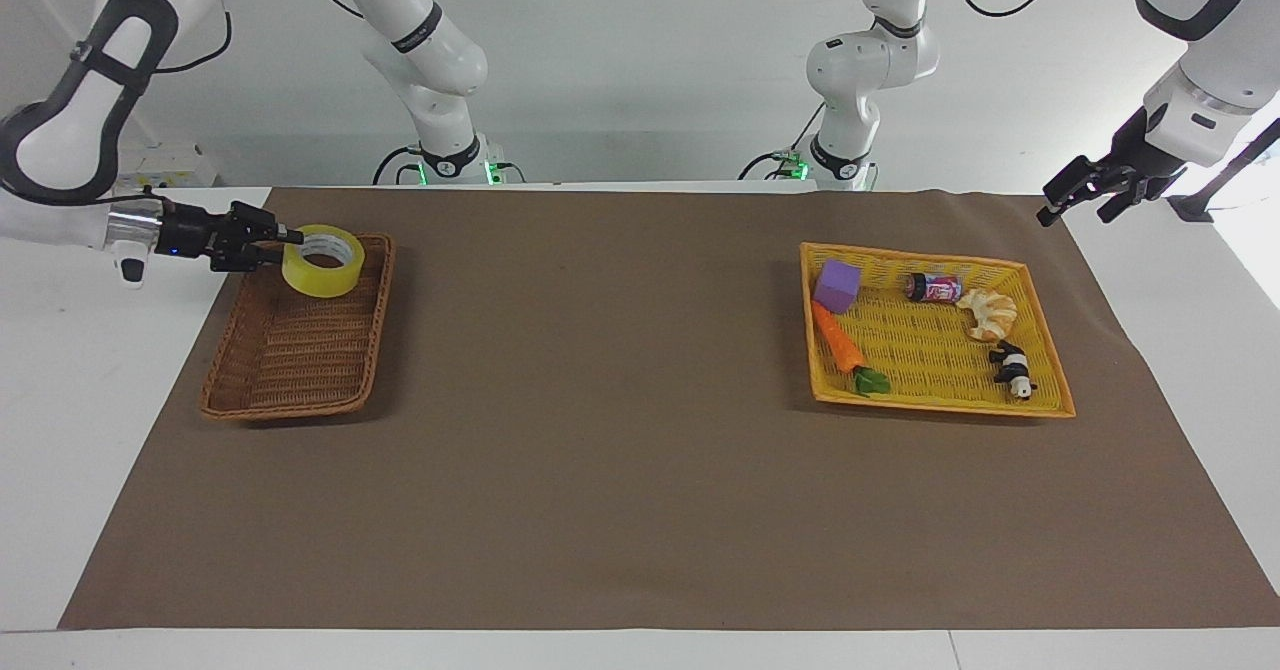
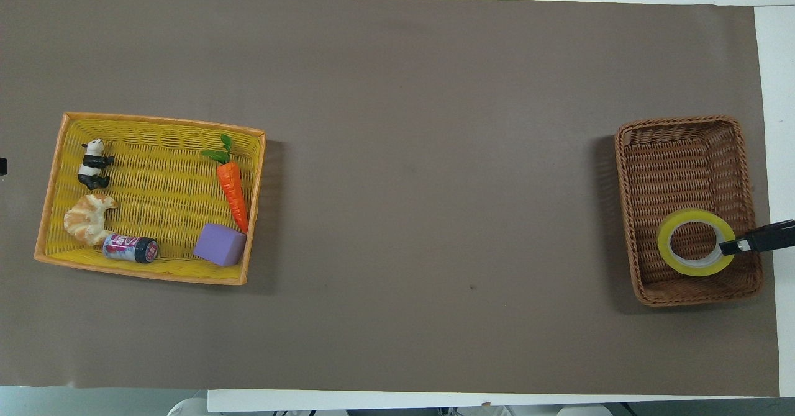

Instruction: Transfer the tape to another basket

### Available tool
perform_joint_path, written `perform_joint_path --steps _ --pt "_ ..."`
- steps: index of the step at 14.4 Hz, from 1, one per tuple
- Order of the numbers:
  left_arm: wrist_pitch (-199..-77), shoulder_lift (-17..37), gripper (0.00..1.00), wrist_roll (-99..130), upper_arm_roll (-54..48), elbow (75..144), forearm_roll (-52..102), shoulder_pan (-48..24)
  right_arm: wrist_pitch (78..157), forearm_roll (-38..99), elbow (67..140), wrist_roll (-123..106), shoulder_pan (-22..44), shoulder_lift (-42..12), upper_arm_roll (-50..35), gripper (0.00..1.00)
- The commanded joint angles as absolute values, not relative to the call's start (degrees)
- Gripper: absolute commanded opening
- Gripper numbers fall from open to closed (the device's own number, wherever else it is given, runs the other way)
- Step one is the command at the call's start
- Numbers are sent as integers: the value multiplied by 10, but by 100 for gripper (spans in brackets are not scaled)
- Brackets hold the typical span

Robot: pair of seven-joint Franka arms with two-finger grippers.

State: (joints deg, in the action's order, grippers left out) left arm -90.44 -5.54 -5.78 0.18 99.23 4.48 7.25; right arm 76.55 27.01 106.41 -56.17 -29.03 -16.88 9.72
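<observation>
The yellow tape roll (image 1: 322, 274) is held up over the brown wicker basket (image 1: 300, 350), at the basket's end nearer to the robots. My right gripper (image 1: 290, 239) reaches in level over the basket's rim and is shut on the roll's wall. In the overhead view the tape (image 2: 666, 245) hangs over the basket (image 2: 683, 167) with the right gripper (image 2: 728, 246) pinching its edge. The roll does not rest on the basket floor. My left gripper (image 1: 1075, 198) waits open in the air over the mat's corner at the left arm's end.
A yellow-orange woven tray (image 1: 940, 402) at the left arm's end holds a purple block (image 1: 837, 285), a toy carrot (image 1: 840, 345), a small can (image 1: 932, 288), a croissant (image 1: 988, 314) and a panda figure (image 1: 1014, 369). A brown mat (image 1: 620, 470) covers the table.
</observation>
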Motion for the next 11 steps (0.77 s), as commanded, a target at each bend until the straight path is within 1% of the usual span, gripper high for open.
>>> perform_joint_path --steps 1,5,8,9,10,11 --pt "-911 -60 100 -59 -6 990 29 66 786 262 1051 -569 -293 -187 89 0" --pt "-934 -58 100 -60 -11 990 27 60 819 271 1054 -570 -287 -198 85 0" --pt "-958 -57 100 -62 -23 987 -22 48 837 271 1067 -570 -287 -197 85 0" --pt "-955 -55 100 -62 -25 986 -24 49 838 270 1067 -569 -286 -197 85 3" --pt "-947 -52 100 -62 -25 976 -23 50 838 262 1065 -569 -282 -197 84 19" --pt "-935 -43 100 -63 -25 952 -23 47 839 258 1063 -568 -266 -194 84 86"
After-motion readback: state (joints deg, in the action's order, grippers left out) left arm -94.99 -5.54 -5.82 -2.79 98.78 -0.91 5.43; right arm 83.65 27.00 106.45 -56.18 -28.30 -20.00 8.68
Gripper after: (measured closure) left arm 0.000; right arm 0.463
